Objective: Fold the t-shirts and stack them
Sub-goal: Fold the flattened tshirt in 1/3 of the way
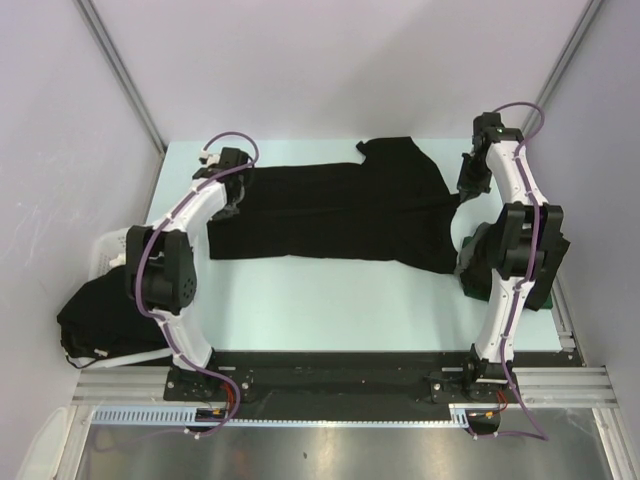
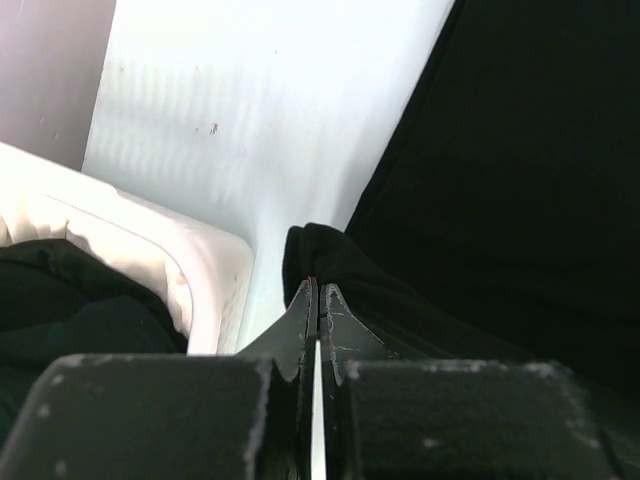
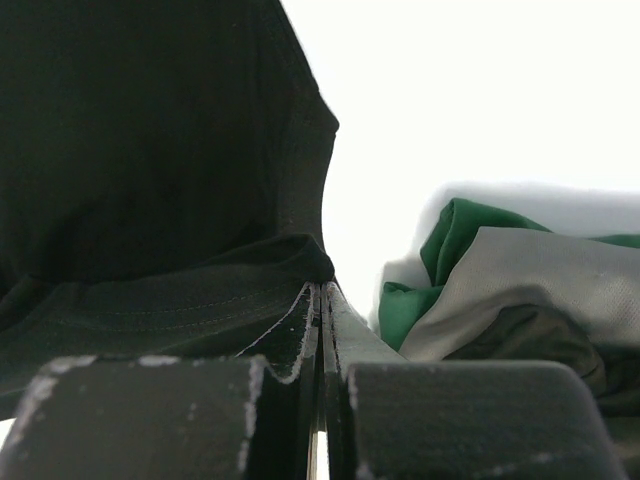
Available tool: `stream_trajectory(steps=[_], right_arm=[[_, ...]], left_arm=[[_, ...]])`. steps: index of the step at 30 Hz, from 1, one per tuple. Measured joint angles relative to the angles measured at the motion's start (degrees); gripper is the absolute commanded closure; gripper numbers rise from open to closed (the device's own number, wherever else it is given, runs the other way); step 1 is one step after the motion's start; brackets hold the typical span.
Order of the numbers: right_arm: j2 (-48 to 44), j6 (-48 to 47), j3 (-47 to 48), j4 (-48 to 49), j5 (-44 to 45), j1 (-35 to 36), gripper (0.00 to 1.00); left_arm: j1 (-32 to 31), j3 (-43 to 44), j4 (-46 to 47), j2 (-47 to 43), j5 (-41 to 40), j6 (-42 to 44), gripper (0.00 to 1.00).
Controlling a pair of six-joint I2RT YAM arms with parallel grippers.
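Lying mid-frame across the pale desk [image 1: 330, 300], the plain black short-sleeved t-shirt [image 1: 340, 215] is clamped at its left edge by the left pincer [image 2: 318, 292] and at the shoulder on its right end by the right pincer [image 3: 321, 290], each biting only a sliver, so an uneven pull could slip it free. Only the top view shows the whole spread; the wrist views show those thin bites, and crumpled green-and-grey cloth [image 3: 500, 270] lower right.
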Motion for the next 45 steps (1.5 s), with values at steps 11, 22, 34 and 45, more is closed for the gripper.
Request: stream_trajectory(steps=[11,22,34,45], right_arm=[[2.12,-0.02,0.22,0.00,0.09,-0.22,1.00],[3.52,-0.20,0.96,0.02,1.01,-0.33,0.93],[3.93,-1.07,0.96,0.85,5.31,0.68,0.76],[3.67,-1.07,0.59,2.89,5.88,2.58,0.75]], left_arm=[[0.09,4.28,0.09,4.96,0.26,1.01,1.00],[0.15,10.12,-0.04,11.26,1.79,1.31,0.99],[1.46,10.86,-1.33,12.76,2.56,2.36,0.54],[1.51,11.56,-1.42,13.70,3.23,2.86,0.43]])
